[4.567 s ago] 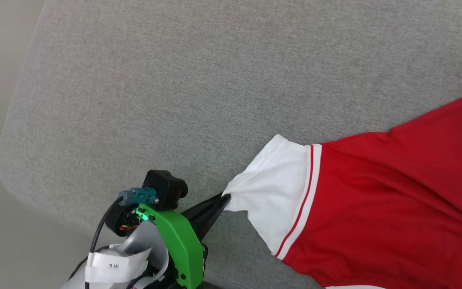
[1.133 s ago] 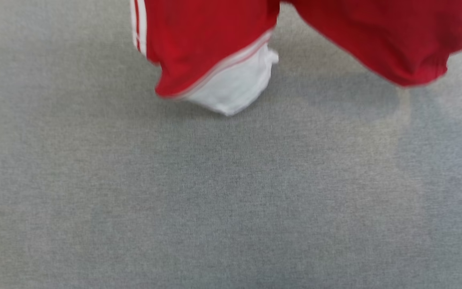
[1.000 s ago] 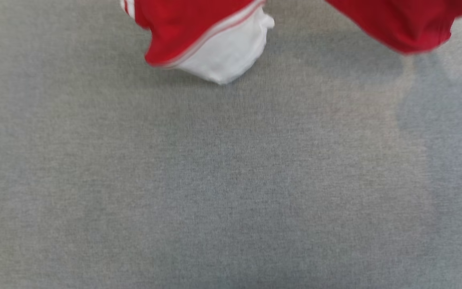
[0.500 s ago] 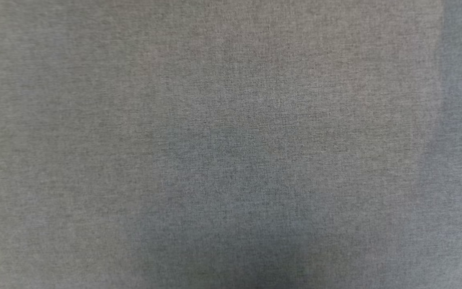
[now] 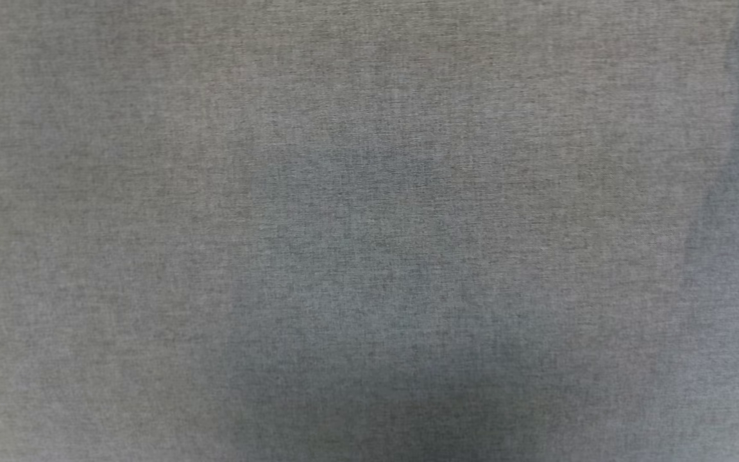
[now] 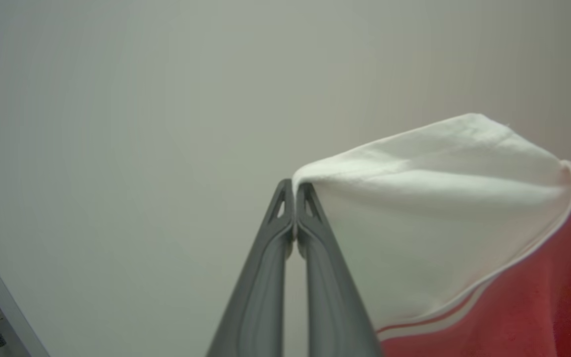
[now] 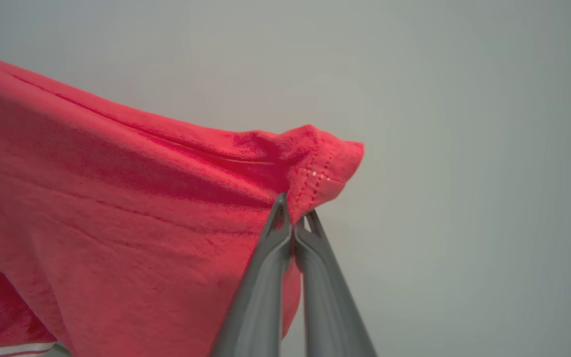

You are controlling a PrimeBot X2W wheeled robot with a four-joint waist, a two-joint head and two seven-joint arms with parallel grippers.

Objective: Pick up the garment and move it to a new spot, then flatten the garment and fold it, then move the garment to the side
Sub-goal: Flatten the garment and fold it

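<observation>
Left gripper (image 6: 294,191) clamped tight on white sleeve (image 6: 439,208) edge of the garment (image 6: 538,297); right gripper (image 7: 293,213) clamped on red hem corner (image 7: 327,166). Held aloft, stretched lengthwise between both grippers, apparently clear of the grey surface (image 5: 369,192). Equally near to either arm; next lowering judged a two-arm move.

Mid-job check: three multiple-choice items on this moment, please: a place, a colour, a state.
1. Where does the left gripper pinch the garment? A) white sleeve edge B) collar C) number
2. What colour is the cloth in the right gripper? A) white B) black C) red
3. The right gripper's jaws are: A) wide open B) shut on the garment C) shut on nothing
Answers: 1 A, the sleeve's corner sits between its jaws; 2 C, the nipped hem is red; 3 B, the jaws are closed on cloth.
</observation>
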